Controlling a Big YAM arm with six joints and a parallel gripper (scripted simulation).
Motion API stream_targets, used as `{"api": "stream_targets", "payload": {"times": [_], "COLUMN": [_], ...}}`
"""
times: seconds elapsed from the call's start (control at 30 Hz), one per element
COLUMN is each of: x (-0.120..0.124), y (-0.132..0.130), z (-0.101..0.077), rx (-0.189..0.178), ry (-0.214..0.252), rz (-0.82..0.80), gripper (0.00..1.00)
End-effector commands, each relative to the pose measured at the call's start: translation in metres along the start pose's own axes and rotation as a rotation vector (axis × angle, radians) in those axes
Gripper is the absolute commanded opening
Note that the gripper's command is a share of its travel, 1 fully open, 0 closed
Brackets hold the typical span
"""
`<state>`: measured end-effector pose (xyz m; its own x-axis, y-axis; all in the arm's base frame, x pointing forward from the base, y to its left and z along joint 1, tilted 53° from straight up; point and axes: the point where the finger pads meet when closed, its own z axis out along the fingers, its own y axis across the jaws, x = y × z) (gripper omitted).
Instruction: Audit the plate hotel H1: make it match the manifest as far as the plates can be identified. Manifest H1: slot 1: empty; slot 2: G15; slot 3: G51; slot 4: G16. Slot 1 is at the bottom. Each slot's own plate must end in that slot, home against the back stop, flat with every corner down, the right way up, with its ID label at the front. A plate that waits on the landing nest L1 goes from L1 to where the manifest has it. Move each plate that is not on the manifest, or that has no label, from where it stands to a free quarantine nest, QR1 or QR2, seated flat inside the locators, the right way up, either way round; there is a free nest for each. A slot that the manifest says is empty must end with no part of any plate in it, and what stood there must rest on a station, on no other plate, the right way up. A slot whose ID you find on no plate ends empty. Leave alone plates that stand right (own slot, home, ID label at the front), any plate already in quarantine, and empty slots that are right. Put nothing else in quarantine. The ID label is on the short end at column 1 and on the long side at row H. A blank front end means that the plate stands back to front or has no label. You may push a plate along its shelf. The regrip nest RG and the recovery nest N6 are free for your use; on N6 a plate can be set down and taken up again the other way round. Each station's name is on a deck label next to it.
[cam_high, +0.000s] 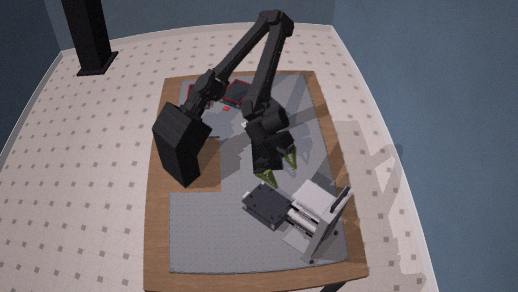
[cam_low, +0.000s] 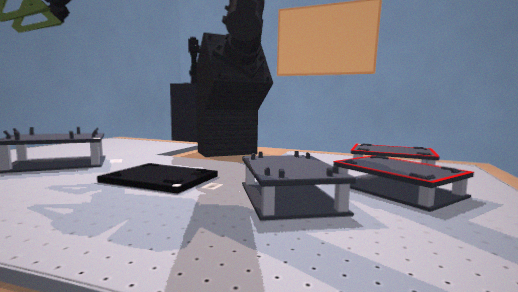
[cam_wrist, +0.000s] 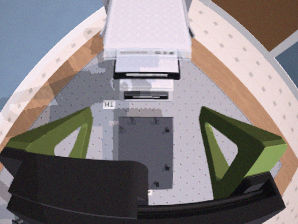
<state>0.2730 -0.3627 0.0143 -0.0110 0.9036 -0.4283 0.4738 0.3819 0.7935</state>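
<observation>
The plate hotel H1 is a white rack at the front right of the grey deck. In the wrist view its white roof is at the top, and the dark front ends of plates show on shelves below it; their labels are too small to read. A dark nest stands right in front of the hotel, and it also shows in the wrist view. I cannot tell whether a plate lies on it. My gripper hangs above this nest with its green fingers wide open and empty.
Two red-edged quarantine nests stand at the far side, near the arm's base. A raised dark nest with pins, a low black slab and another raised nest are on the deck. A black box stands at the left.
</observation>
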Motion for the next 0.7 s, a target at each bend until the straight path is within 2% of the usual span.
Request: {"api": "stream_targets", "payload": {"times": [0.0,0.5,0.67], "x": [-0.017,-0.017,-0.01], "y": [0.002,0.002,0.0], "z": [0.0,0.0,-0.014], "rx": [-0.005,-0.005,0.0], "ry": [-0.028,-0.028,-0.042], "rz": [-0.01,-0.01,0.005], "gripper": [1.0,1.0,1.0]}}
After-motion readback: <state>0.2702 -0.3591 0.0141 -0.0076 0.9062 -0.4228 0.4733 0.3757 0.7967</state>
